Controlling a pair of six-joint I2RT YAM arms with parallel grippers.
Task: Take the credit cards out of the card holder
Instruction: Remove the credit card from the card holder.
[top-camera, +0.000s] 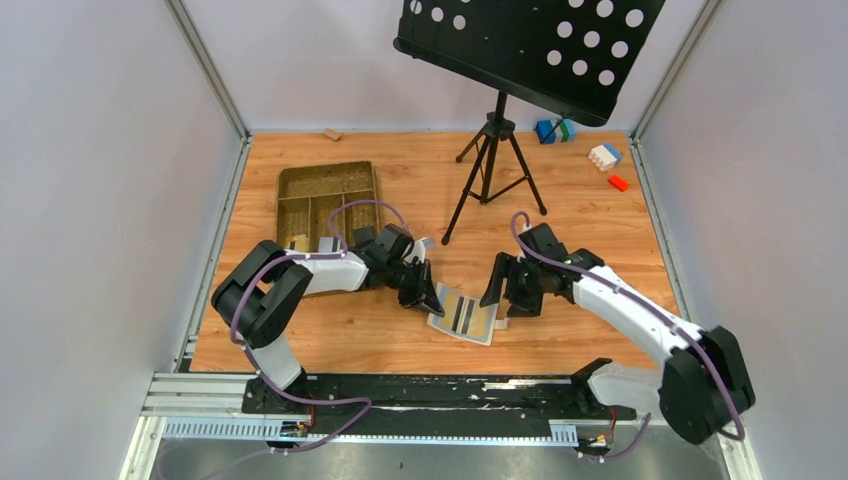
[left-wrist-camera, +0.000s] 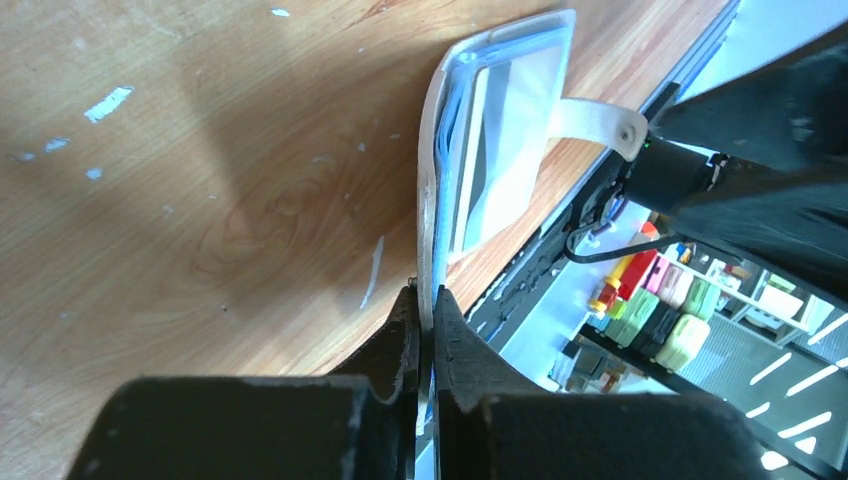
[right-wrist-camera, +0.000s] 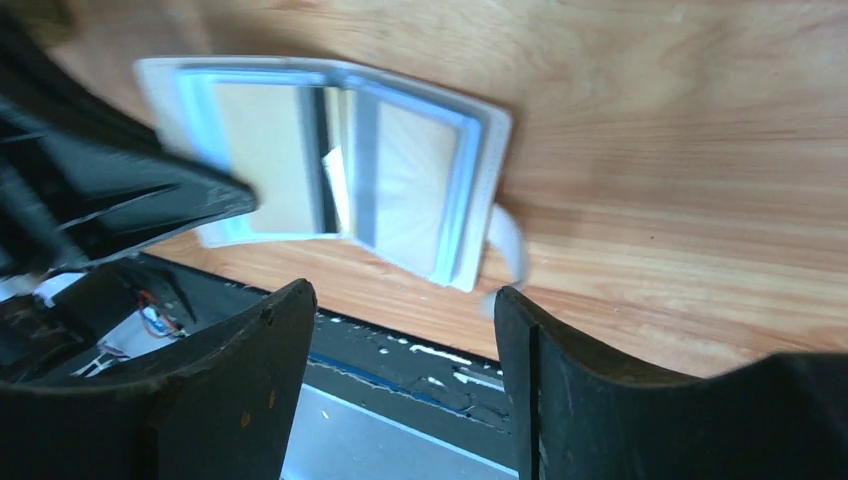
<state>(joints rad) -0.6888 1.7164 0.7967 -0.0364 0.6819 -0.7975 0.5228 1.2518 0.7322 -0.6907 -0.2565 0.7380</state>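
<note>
The card holder (right-wrist-camera: 330, 160) lies spread open between the two arms, light blue inside up, and the left tool (left-wrist-camera: 425, 310) has its jaws closed tight on the cream edge of one half, so that from this tool the holder runs straight ahead and away. Its closure tab (left-wrist-camera: 600, 120) hangs off the far half. The right tool (right-wrist-camera: 400, 300) is wide open with nothing between its jaws. From it, the holder sits just ahead of the fingertips and a little toward its left finger, apart from both. The holder's long axis runs roughly along the line of the jaws, not across it. The credit cards (right-wrist-camera: 265, 160) are tucked in the pockets on either side of the fold (which way they slide out cannot be told from here). Whether the holder rests on the surface (right-wrist-camera: 650, 150) or is raised slightly off it is unclear. With the left pinning the holder, the right is the free arm and the likelier one to reach forward for a card edge.
</note>
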